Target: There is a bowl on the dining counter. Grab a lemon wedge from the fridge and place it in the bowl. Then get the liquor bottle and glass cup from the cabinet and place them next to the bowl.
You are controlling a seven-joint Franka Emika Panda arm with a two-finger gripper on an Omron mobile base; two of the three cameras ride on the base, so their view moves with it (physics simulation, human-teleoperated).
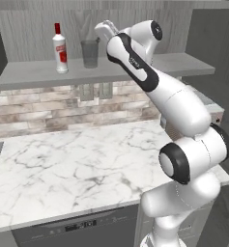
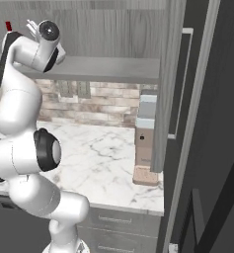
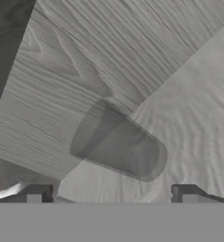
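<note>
**Open gripper lines up on the glass cup**

The gripper [image 3: 111,193], fingers spread wide and holding nothing, faces the glass cup [image 1: 90,53] on the cabinet [image 1: 34,21] shelf, framing it for a grasp. The liquor bottle [image 1: 60,48] stands just beside.

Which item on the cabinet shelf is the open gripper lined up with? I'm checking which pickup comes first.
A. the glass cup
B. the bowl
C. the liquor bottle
A: in the hand view the glass cup lies centred ahead of the gripper, while the liquor bottle stands off to one side.
</note>
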